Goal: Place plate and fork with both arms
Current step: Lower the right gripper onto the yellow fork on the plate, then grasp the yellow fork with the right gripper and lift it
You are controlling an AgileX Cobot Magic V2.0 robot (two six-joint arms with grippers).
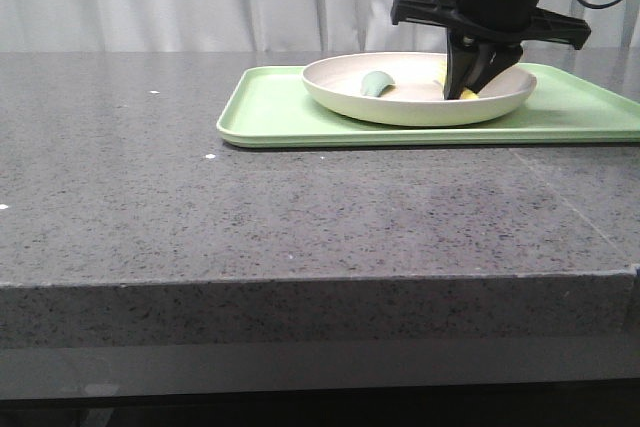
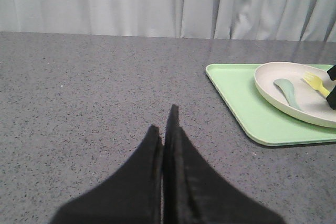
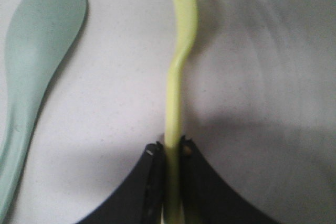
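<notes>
The cream-white plate (image 1: 420,107) sits on the light-green tray (image 1: 270,107) at the back right of the table. It also shows in the left wrist view (image 2: 273,85) and fills the right wrist view (image 3: 115,108). My right gripper (image 1: 468,90) reaches down into the plate and is shut on the handle of the pale-yellow fork (image 3: 177,82), which lies in the plate (image 2: 314,82). My left gripper (image 2: 164,121) is shut and empty, well above the bare table, well left of the tray. It does not show in the front view.
A grey-green spoon-like utensil (image 1: 378,83) lies in the plate beside the fork, also seen in the left wrist view (image 2: 289,92) and the right wrist view (image 3: 37,56). The grey speckled table (image 1: 200,207) ends at a front edge. White curtains hang behind.
</notes>
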